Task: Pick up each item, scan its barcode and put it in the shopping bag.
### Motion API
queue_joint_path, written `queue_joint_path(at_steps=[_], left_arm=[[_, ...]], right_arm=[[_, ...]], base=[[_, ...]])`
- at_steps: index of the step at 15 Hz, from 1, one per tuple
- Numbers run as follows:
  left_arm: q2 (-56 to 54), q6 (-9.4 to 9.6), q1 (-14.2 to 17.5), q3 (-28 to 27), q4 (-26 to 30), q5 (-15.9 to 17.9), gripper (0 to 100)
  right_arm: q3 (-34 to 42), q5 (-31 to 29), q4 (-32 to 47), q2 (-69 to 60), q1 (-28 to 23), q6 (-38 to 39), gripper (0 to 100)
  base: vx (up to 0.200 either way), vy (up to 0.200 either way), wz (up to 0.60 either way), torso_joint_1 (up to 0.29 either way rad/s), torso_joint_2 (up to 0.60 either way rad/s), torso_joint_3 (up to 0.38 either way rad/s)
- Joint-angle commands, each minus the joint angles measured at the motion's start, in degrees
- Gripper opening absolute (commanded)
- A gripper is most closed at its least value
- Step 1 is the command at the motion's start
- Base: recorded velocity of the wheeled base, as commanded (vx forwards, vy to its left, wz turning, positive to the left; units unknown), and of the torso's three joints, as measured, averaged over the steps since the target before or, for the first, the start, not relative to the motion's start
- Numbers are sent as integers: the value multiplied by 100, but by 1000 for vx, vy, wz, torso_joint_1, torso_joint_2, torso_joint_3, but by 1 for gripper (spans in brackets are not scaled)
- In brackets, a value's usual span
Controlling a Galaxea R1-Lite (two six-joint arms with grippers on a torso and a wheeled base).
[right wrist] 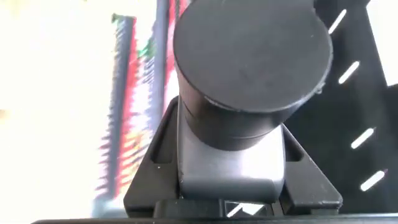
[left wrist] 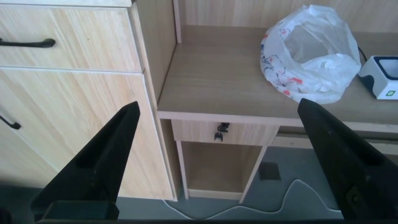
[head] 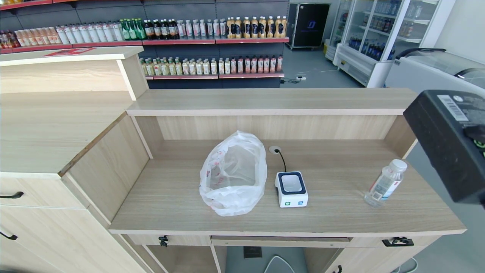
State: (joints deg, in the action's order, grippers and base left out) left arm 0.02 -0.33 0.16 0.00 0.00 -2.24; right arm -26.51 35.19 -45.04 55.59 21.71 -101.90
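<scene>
A clear water bottle (head: 385, 184) with a white cap stands near the right end of the wooden counter (head: 341, 216). The white plastic shopping bag (head: 233, 172) sits open at the counter's middle, with the white barcode scanner (head: 291, 188) just to its right. My left gripper (left wrist: 219, 104) hangs open and empty, raised and off the counter's front left corner, facing the bag (left wrist: 311, 53) and scanner (left wrist: 382, 74). The black item in my right gripper (head: 451, 144) is raised close to the head camera, above the counter's right end and over the bottle.
A raised wooden ledge (head: 273, 100) backs the counter, and a taller cabinet with drawers (left wrist: 68, 37) stands on the left. The scanner's cable runs to a hole (head: 274, 149) behind it. Shelves of drinks (head: 212, 30) and fridges (head: 379, 34) lie beyond.
</scene>
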Motion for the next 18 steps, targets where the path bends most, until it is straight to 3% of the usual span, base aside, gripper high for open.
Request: queue_joint_path(at_steps=[1,4,6,7,9,13,17,18], left_arm=[[-2,-2,2,0,0,-4,100],[-2,-2,2,0,0,5,100],[-2,-2,2,0,0,-4,100],[-2,-2,2,0,0,5,100],[-2,-2,2,0,0,-4,100],[-2,-2,2,0,0,-4,100],[-2,-2,2,0,0,-4,100],[-2,-2,2,0,0,5,100]], right_arm=[[-64,-1665,13,382,-475,2016,0],[-108,-4064,374,716,-572,4776,0],[-372,-5585,1332,760,-809,6376,0],[-583,-5682,1780,831,-835,7316,0],[-855,-5699,2430,857,-835,8380,0],[-882,-5585,2659,910,-800,8775,0],[-1216,-5233,2676,1174,-782,9803,0],[-1365,-4899,2676,1297,-809,10049,0]], base=[[0,0,0,0,0,0],[0,0,0,0,0,0],[0,0,0,0,0,0],[0,0,0,0,0,0],[0,0,0,0,0,0],[0,0,0,0,0,0],[0,0,600,4,0,4],[0,0,600,17,2,7]])
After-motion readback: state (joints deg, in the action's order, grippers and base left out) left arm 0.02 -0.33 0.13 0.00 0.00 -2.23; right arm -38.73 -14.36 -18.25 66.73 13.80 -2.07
